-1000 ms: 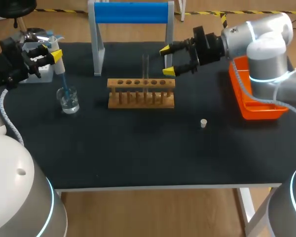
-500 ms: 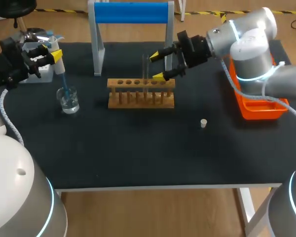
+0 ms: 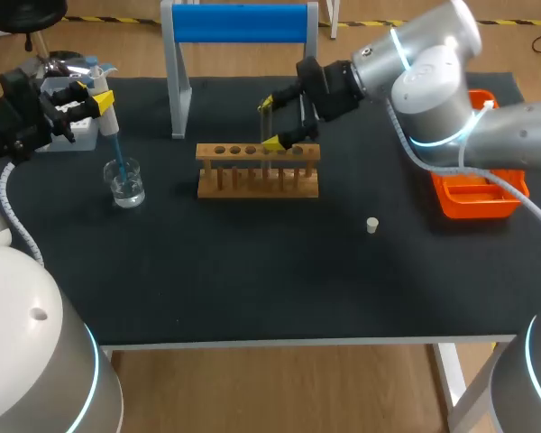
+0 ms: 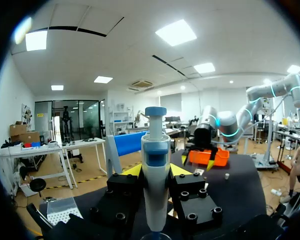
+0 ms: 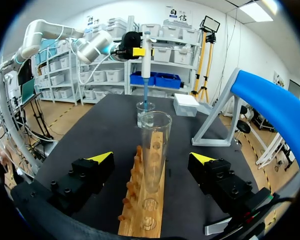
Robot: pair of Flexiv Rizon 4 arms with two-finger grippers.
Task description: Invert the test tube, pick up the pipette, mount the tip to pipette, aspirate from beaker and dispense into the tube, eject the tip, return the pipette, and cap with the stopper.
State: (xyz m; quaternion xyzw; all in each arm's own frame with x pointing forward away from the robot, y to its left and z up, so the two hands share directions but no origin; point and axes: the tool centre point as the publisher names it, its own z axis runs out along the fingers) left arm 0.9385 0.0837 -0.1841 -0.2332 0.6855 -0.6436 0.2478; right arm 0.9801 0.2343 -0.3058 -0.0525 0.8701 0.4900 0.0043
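The right gripper has its jaws wide apart. One yellow-tipped finger stands on either side of the test tube, and a clear gap shows between the glass and each finger, so nothing is gripped. The tube stands upright, mouth up, in the wooden rack, directly between the two tips and rising a little above them.

In the head view this gripper hangs over the rack's far edge, and its arm comes in from about 2 o'clock. The tube's hole is a little toward the rack's 3 o'clock end. The blue-topped stand rises at 12 o'clock from the rack. A small white stopper lies alone on the black table at about 4 o'clock, well apart. The orange tray sits out at 3 o'clock by the table's edge.

The left gripper is well apart from the rack, at its 10 o'clock, and is clamped on the pipette. Its fingers press the white body from both sides and hold it upright. The blue tip on the pipette reaches down into the glass beaker, which stands at the rack's 9 o'clock. A white tip box sits near the beaker's 10 o'clock, just beside the left gripper.
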